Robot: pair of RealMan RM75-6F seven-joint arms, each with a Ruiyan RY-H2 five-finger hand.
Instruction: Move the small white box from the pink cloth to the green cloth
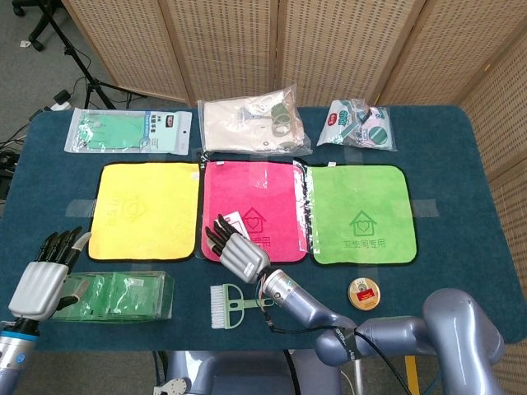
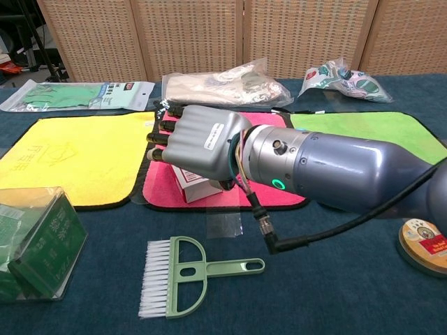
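On the pink cloth point(image 1: 251, 191): small white box point(image 2: 198, 188) sits near the front edge, under the right hand point(image 2: 197, 137).
Grasp advice: close thumb and fingers on opposite box sides before lifting toward the green cloth point(image 1: 358, 212).
Right hand: palm down, fingers extended over the box; grip cannot be told.
Left hand point(image 1: 43, 276): open, empty, near the table's front-left edge.

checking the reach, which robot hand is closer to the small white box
Right. The right robot hand is directly over the small white box on the pink cloth; the left robot hand sits far off, beyond the yellow cloth.
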